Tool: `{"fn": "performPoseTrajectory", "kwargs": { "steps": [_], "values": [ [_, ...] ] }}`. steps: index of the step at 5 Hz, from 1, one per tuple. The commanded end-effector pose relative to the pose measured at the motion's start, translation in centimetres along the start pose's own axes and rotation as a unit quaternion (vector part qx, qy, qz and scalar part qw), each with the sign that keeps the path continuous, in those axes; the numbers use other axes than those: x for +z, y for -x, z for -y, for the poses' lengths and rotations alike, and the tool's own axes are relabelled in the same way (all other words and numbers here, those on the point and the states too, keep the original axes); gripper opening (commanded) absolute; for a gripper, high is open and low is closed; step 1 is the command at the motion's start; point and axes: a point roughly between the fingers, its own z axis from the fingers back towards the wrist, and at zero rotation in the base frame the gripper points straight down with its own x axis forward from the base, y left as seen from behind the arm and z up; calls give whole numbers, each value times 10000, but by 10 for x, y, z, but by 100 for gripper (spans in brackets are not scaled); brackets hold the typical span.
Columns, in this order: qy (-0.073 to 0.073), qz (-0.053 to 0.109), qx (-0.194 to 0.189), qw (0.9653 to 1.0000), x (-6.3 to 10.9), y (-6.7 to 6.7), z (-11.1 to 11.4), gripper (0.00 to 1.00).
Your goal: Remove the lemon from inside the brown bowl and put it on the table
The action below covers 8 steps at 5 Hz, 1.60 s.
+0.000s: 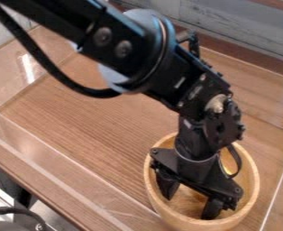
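- Camera view, from where I stand: the lemon can't be picked out with any certainty, so which way it points and how its long axis runs, I can't tell.
- Just beside the pincer (pixel 190 195), a small yellowish patch shows inside the brown bowl (pixel 165 209), on the side toward the right edge of the view; whether that's fruit or bare wood, I can't say.
- So I can't give the lemon's place against the pincer either; the dark arm and pincer hide much of the bowl's inside.
- The pincer reaches down into the bowl, its black fingers (pixel 213 207) apart. I can't see anything clamped between them.
- The bowl sits upright on the wood-grain counter (pixel 90 122), toward the lower right of the view, its thick rim curving around the pincer.
- Clear walls (pixel 66 167) run along the counter's edges, one passing near the bowl on its left in the view.
- The bulky black arm (pixel 168 68) comes in from the upper left, right over the bowl, a dark cable (pixel 48 68) looping beside it.
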Motion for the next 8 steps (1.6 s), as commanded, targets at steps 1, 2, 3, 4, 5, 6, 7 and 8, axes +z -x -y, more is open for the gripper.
{"fn": "performPoseTrajectory", "kwargs": {
  "steps": [1,2,3,4,5,6,7,8],
  "values": [
    [112,279,58,9995,10,-18,5,100],
    [120,337,76,9993,13,-24,5,100],
    [92,394,97,9991,16,-27,6,100],
    [73,437,126,9989,19,-30,7,100],
    [55,478,173,9987,20,-32,8,100],
    [37,512,218,9984,20,-33,9,100],
    [23,550,261,9981,21,-34,10,100],
    [7,581,314,9978,21,-35,10,100]
  ]
}}
